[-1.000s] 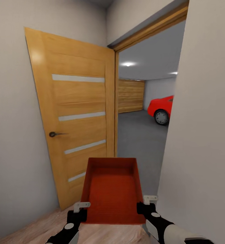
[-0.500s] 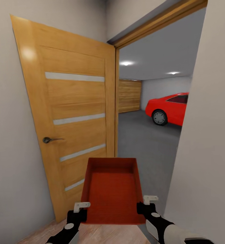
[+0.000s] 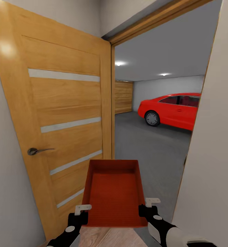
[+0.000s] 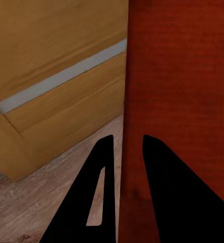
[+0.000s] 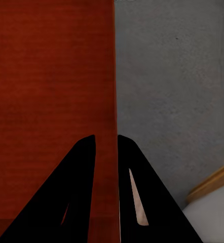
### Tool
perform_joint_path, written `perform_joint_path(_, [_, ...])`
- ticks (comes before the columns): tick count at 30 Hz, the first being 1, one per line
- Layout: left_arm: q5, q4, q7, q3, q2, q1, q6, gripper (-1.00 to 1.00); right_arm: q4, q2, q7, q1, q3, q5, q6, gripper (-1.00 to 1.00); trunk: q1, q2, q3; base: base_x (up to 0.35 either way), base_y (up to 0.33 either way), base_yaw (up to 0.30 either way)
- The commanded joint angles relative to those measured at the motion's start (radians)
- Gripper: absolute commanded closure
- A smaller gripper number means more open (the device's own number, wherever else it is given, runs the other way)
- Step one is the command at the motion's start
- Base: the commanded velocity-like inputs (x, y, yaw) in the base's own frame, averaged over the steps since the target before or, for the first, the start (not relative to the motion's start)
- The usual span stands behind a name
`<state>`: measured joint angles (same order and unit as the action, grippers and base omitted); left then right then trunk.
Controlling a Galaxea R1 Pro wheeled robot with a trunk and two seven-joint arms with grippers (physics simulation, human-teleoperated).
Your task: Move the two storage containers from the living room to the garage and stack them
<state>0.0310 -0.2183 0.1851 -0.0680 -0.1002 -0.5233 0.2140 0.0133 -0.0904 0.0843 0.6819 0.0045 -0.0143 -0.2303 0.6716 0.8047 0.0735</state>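
Between the left gripper point(image 3: 82, 210) and right gripper point(image 3: 149, 203), each clamping a side wall, sits a lidless orange-red storage container point(image 3: 113, 193).

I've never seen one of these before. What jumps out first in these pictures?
First, the orange-red container held low in the middle, its left wall pinched by the left gripper and its right wall by the right gripper. Next, the big wooden door standing open on the left. Through the doorway, a bright red car is parked on the grey floor of the garage.
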Motion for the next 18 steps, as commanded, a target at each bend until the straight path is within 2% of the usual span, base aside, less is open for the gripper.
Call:
perform_joint_path(1, [-0.003, -0.003, 0.011, 0.018, 0.000, -0.001, 0.053, 1.00, -0.004, 0.000, 0.014, 0.001, -0.028, -0.021, -0.006, 1.00, 0.001, 0.001, 0.002, 0.281, 0.216, -0.272])
perform_joint_path(18, [-0.003, -0.003, 0.010, 0.017, 0.000, -0.001, 0.053, 1.00, -0.004, -0.001, 0.014, 0.001, -0.028, -0.020, -0.006, 1.00, 0.001, 0.001, 0.002, 0.281, 0.216, -0.276])
